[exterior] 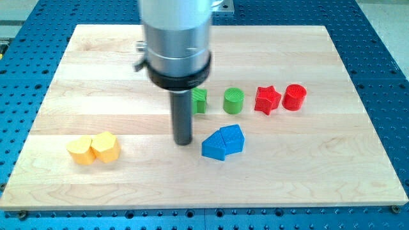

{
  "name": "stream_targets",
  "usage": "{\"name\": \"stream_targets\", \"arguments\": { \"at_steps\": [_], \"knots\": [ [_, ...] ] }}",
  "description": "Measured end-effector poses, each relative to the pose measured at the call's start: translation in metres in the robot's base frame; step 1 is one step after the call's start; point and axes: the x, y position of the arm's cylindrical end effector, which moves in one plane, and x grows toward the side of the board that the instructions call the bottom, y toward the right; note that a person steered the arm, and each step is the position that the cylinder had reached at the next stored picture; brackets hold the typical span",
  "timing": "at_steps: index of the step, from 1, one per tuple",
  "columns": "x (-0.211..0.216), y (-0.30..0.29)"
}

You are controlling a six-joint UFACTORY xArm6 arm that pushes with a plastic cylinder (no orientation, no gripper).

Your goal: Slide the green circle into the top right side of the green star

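Note:
The green circle (234, 100) stands on the wooden board (307, 166), right of centre. The green star (200, 101) is just to its left, partly hidden behind my rod, with a small gap between the two. My tip (183, 142) rests on the board below and to the left of the green star, left of the blue blocks. It touches no block.
A red star (267, 99) and a red circle (294, 97) lie right of the green circle. Two blue blocks (223, 142) sit together right of my tip. Two yellow blocks (94, 148) sit at the view's lower left.

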Motion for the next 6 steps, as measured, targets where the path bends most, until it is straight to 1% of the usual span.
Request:
{"name": "stream_targets", "arguments": {
  "at_steps": [1,2,3,4,5,6],
  "knots": [
    [-0.016,0.056],
    [-0.026,0.128],
    [-0.055,0.117],
    [-0.067,0.11],
    [-0.097,0.14],
    [-0.104,0.115]
  ]
}}
